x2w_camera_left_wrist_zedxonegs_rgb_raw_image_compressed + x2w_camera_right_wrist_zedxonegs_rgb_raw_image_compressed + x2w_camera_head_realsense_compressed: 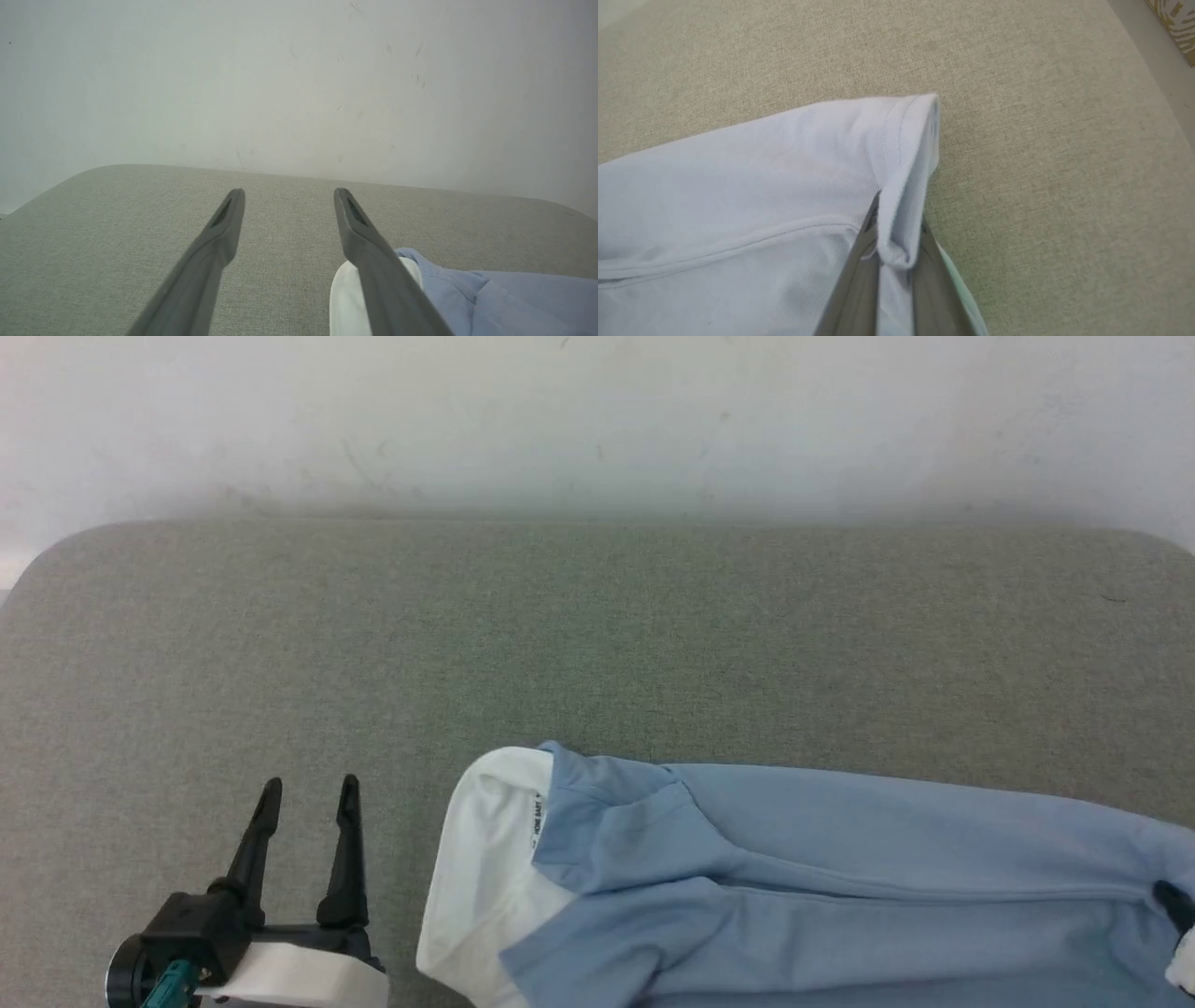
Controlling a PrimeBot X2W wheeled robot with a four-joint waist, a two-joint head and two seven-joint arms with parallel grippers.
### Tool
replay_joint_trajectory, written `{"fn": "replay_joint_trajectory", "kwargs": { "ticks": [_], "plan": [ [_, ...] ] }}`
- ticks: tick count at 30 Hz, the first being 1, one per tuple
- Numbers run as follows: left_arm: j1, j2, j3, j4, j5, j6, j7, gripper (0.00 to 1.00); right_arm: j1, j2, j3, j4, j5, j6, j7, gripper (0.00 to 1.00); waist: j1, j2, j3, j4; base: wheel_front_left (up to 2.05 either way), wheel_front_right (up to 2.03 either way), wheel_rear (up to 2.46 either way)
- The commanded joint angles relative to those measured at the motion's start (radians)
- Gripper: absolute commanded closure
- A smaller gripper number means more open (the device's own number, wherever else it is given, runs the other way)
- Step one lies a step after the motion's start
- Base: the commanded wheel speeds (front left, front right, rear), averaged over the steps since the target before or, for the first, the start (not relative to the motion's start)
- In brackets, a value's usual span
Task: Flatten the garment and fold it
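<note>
The shirt [840,859] lies bunched lengthwise on the grey table [597,635], with its white collar [481,868] toward our left. We judge it light, soft and limp. It will sag and crease when lifted, so we take hold at seams and hemmed edges, not mid-panel. Our right gripper [896,233] is clamped on a hemmed edge at the end opposite the collar. Our left gripper [310,786] has its fingers apart, holds nothing and stands just beside the collar. The shoulder there is the matching hold.

Bare indoor workspace: grey fabric-covered table [597,616] against scuffed white wall [597,420].
</note>
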Motion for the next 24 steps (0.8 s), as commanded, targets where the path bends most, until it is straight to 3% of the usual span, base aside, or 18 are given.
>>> {"fn": "replay_joint_trajectory", "kwargs": {
  "ticks": [1, 6, 11, 14, 19, 24],
  "plan": [
    [0.011, -0.005, 0.006, 0.004, 0.008, -0.009, -0.005, 0.0, 0.004, 0.007, -0.015, -0.016, -0.014, -0.001, 0.0, 1.0, 0.0, 0.0, -0.001, -0.001, 0.0, 0.0, 0.0],
    [0.013, -0.017, 0.01, 0.011, 0.015, -0.017, -0.005, 0.0, -0.007, 0.064, 0.038, -0.103, -0.005, -0.001, 0.047, 1.0, 0.0, 0.0, -0.005, -0.004, 0.0, 0.0, 0.0],
    [0.004, -0.021, 0.017, 0.021, 0.016, -0.028, -0.005, 0.0, -0.037, 0.134, 0.209, -0.188, 0.049, -0.001, 0.107, 1.0, 0.0, 0.0, -0.007, -0.005, 0.0, 0.0, 0.0],
    [-0.005, -0.023, 0.018, 0.026, 0.017, -0.035, -0.005, 0.0, -0.074, 0.186, 0.316, -0.194, 0.168, -0.001, 0.121, 1.0, 0.0, 0.0, -0.005, 0.001, 0.0, 0.0, 0.0],
    [-0.022, -0.037, 0.006, 0.039, 0.021, -0.043, -0.005, 0.0, -0.145, 0.207, 0.482, -0.109, 0.334, -0.001, 0.053, 1.0, 0.0, 0.0, -0.001, 0.033, 0.0, 0.0, 0.0],
    [-0.038, -0.047, -0.004, 0.051, 0.023, -0.051, -0.005, 0.0, -0.229, 0.208, 0.688, -0.009, 0.512, -0.001, -0.104, 1.0, 0.0, 0.0, 0.004, 0.075, 0.0, 0.0, 0.0]
  ]
}}
